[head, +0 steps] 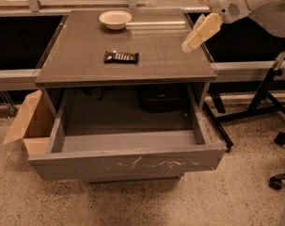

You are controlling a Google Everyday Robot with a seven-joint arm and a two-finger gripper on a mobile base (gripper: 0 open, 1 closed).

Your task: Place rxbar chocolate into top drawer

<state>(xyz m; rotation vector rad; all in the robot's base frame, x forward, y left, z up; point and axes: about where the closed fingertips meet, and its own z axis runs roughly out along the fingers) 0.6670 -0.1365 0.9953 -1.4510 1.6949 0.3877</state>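
At far left one cardboard box (pixel 25 126) sits on the floor, flaps open, just beside the left wall of the one drawer (pixel 128 163). The drawer stands pulled out well past the table's (pixel 81 67) front edge, so most of its open top lies forward of that edge. One bar (pixel 121 56) lies flat on the tabletop, near the middle and a little toward the front edge, with bare surface on all sides. One bowl (pixel 115 19) stands near the back edge, well apart from the bar. The one gripper (pixel 189 44) hangs above the table's right edge, tilted down and leftward, well apart from the bar and holding nothing; whether it is wide or narrow I cannot tell. Dark stand legs (pixel 255 109) cross the floor at right.
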